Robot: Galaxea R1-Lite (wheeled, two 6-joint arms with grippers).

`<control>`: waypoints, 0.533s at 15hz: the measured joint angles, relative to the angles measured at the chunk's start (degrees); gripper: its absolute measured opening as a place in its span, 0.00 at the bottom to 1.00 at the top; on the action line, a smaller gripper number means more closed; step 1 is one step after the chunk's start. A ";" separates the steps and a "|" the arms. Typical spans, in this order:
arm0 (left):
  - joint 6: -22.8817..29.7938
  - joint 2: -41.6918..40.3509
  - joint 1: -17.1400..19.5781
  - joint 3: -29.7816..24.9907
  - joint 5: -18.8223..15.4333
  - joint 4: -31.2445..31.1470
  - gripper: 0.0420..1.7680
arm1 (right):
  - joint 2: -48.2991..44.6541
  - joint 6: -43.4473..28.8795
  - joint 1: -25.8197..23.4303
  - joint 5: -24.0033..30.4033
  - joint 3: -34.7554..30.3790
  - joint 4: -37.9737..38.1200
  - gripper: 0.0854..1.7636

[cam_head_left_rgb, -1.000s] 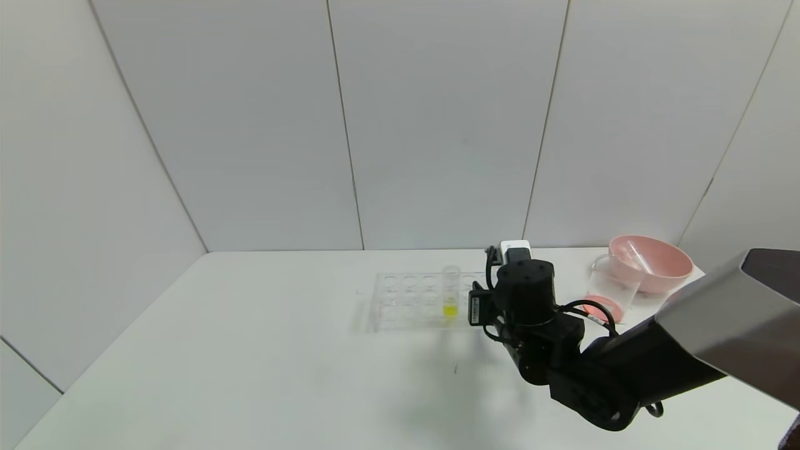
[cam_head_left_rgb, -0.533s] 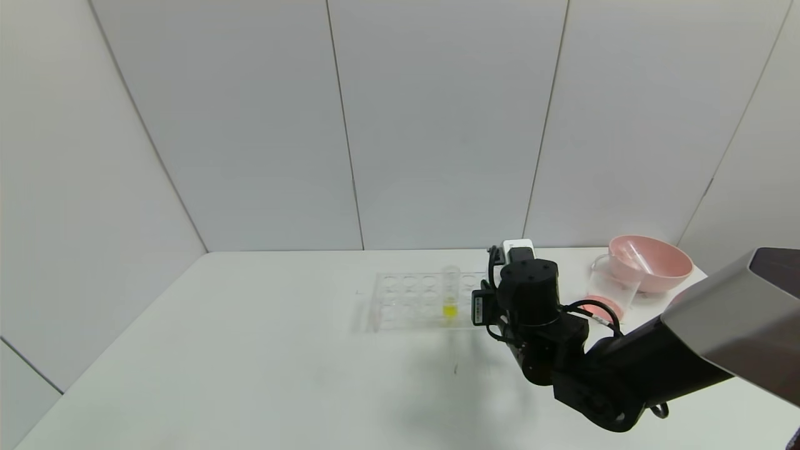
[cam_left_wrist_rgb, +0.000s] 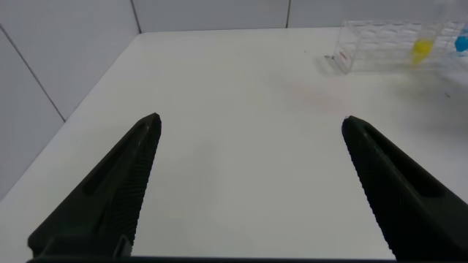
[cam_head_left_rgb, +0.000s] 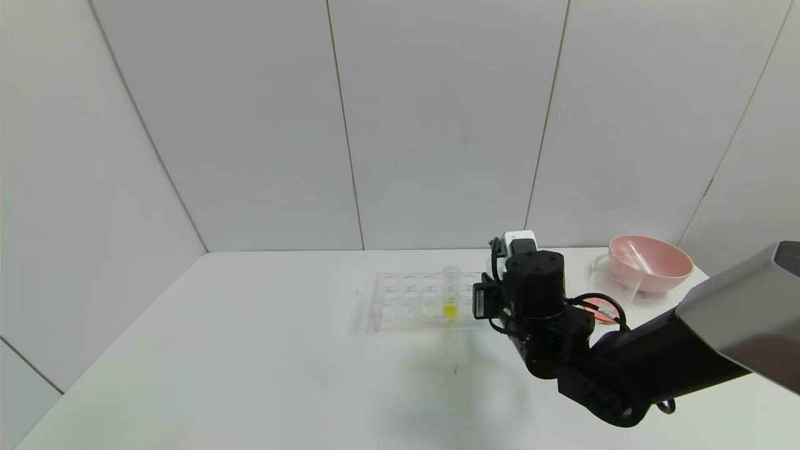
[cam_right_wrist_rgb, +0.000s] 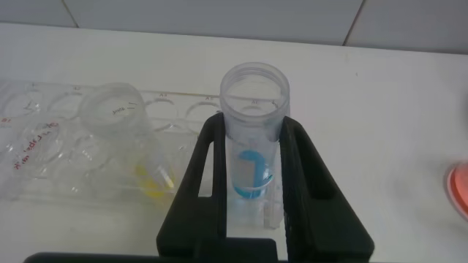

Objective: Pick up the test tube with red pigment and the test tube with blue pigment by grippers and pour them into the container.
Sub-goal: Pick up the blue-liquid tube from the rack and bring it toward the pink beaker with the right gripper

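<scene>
Nearest to me: my left gripper is parked low over bare white table, off at about 9 o'clock from the rack. Fingers spread wide, nothing between them. From its wrist view the rack sits well off, with a yellow dot and a blue dot visible at it.

Next out: my right gripper is at the rack's 3 o'clock end. In the head view the wrist body blocks the fingers. The right wrist view settles it: both black fingers are clamped on the test tube with blue pigment, one on each side, touching. Tube is upright, mouth open, blue liquid low in it, showing between the fingers.

The clear tube rack lies mid-table, roughly 12 o'clock from me, most wells empty. The tube with yellow liquid stands upright in it, just beside the blue tube on its 9 o'clock side.

Farther, toward 2 o'clock: the container, clear, with red-orange liquid pooled at its base, partly hidden behind my right arm. Touching or just beside it, behind, is the pink bowl with a clear empty tube lying tilted inside. Can't tell if that one is the test tube with red pigment.
</scene>
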State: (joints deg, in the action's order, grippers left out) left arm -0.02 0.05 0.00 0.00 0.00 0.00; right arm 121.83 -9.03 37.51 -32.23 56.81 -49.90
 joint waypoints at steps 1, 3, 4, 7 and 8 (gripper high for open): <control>0.02 0.00 0.00 0.00 0.00 0.00 1.00 | -0.96 0.94 -0.11 0.05 0.09 0.06 0.24; 0.02 0.00 0.00 0.00 0.00 0.00 1.00 | -3.17 2.57 -0.30 0.07 0.20 0.13 0.24; 0.02 0.00 0.00 0.00 0.00 0.00 1.00 | -4.28 3.13 -0.30 0.10 0.20 0.22 0.24; 0.02 0.00 0.00 0.00 0.00 0.00 1.00 | -7.20 3.64 0.02 0.27 0.20 0.50 0.24; 0.02 0.00 0.00 0.00 0.00 0.00 1.00 | -7.73 3.67 0.13 0.27 0.11 0.50 0.24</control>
State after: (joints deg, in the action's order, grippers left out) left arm 0.00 0.05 0.00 0.00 0.00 0.00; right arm 114.10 -5.36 37.64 -31.96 56.92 -49.40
